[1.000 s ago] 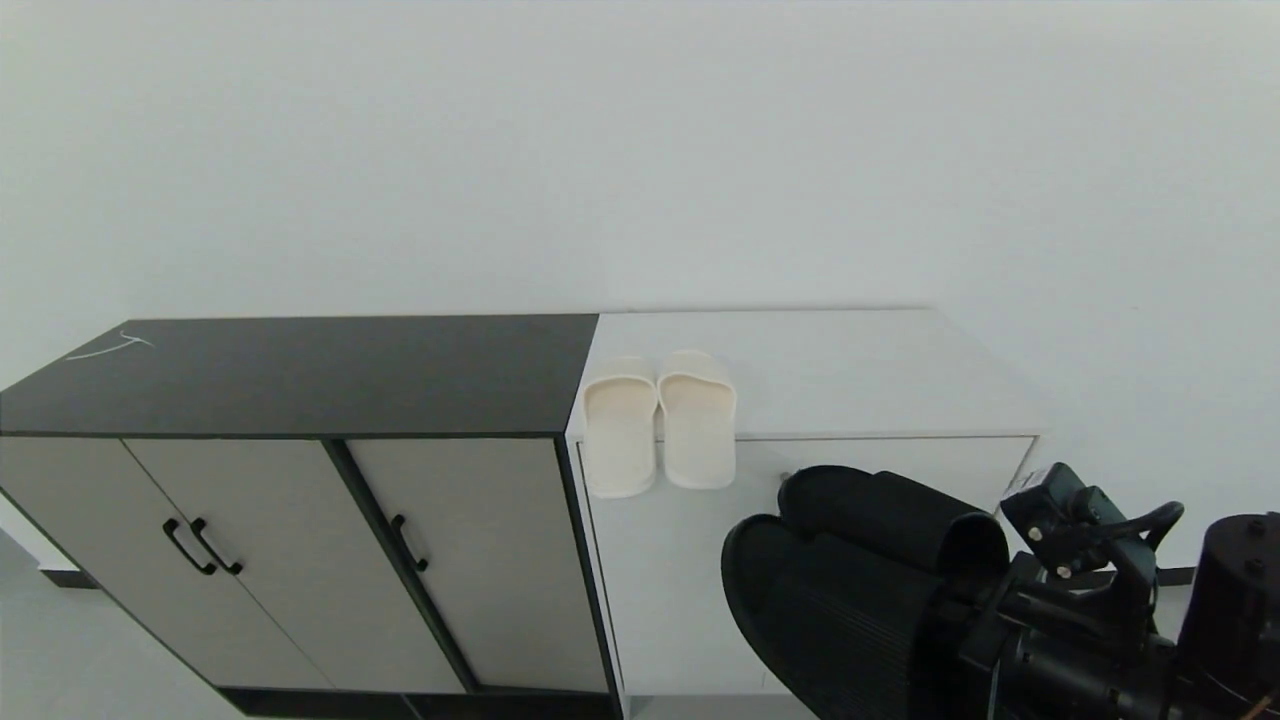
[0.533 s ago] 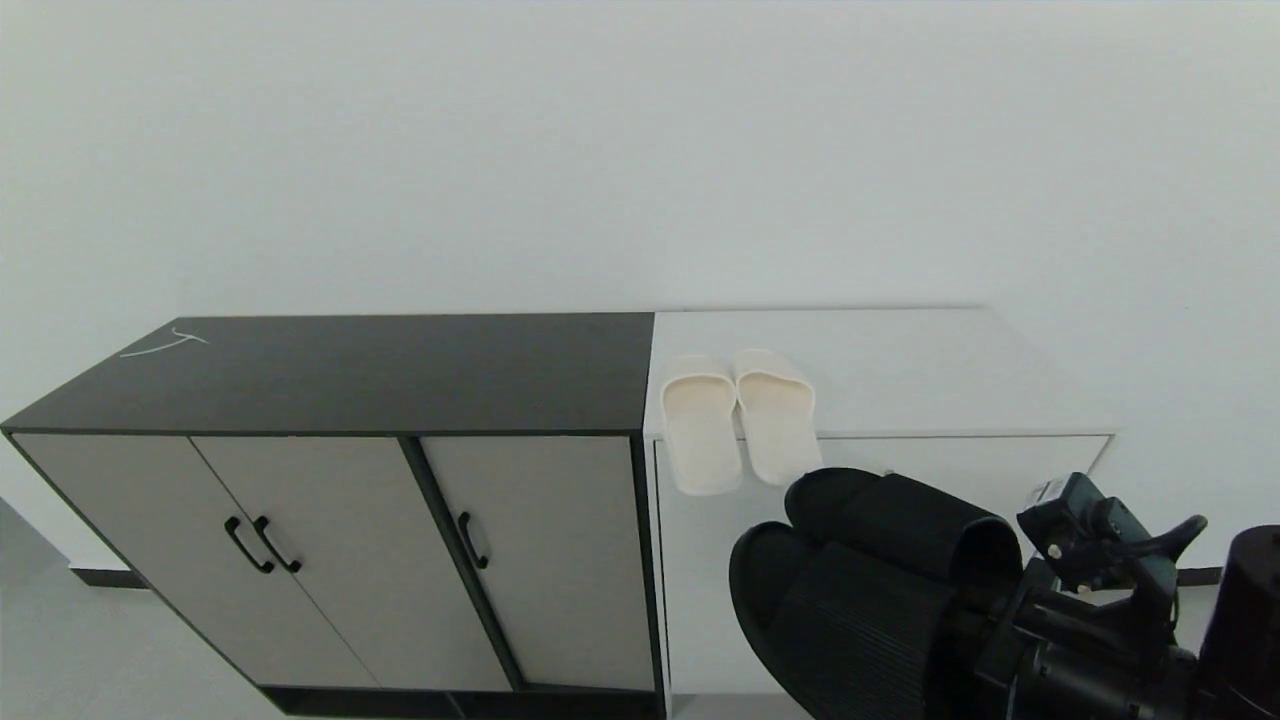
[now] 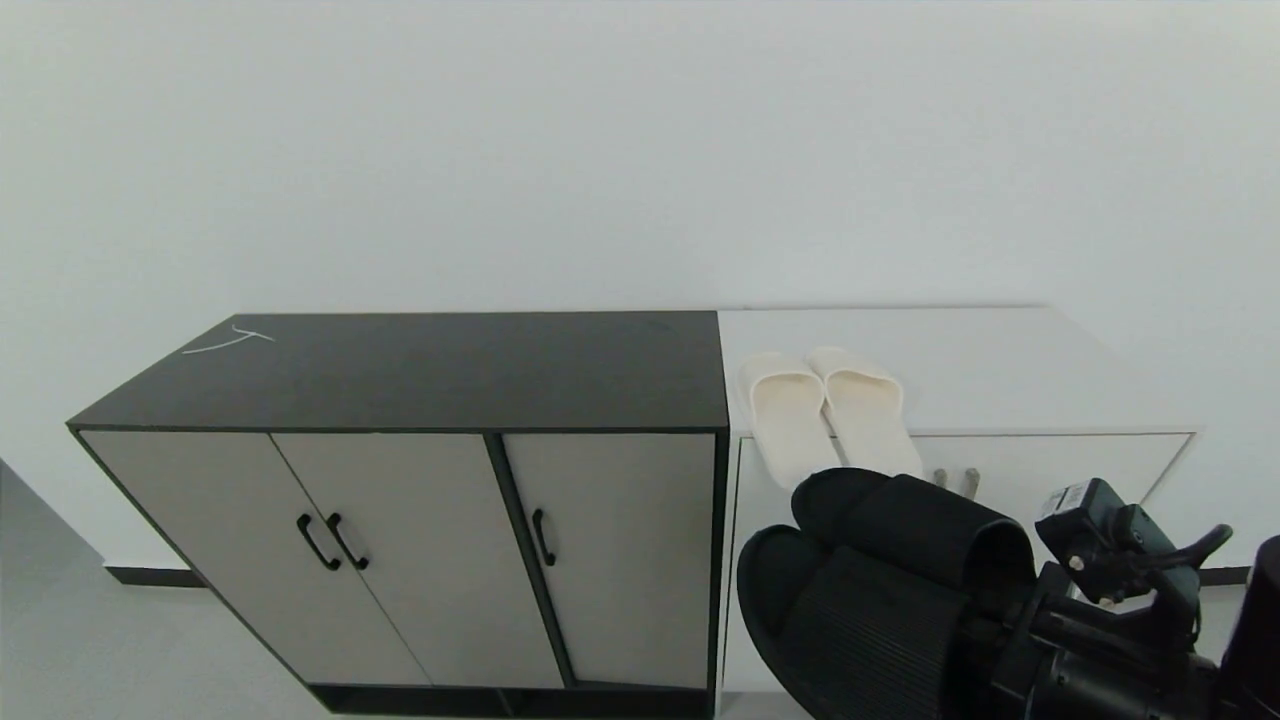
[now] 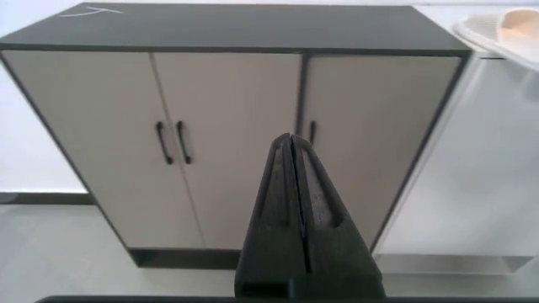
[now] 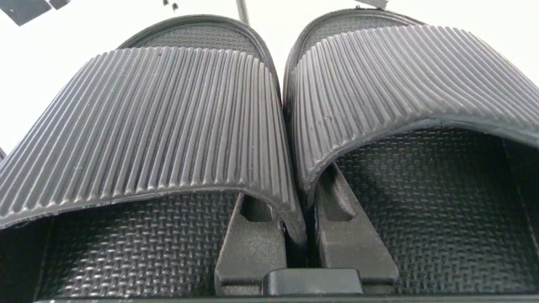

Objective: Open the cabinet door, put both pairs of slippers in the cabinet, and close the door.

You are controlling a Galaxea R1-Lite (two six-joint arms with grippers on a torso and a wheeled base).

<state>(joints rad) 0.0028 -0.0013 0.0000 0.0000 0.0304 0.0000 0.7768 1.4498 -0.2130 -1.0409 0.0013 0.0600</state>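
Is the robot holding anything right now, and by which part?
The right pincer pinches the black slippers together by their adjoining inner walls. The left pincer is shut and holds nothing.

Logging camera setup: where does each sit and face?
Head: atop robot, facing forward and down at cabinet and cream slippers; right arm with black slippers shows.
Left wrist: on left arm, facing cabinet doors; shut left claw shows.
Right wrist: on right arm, facing black slippers in right claw.
Shared: cabinet, in head and left wrist.
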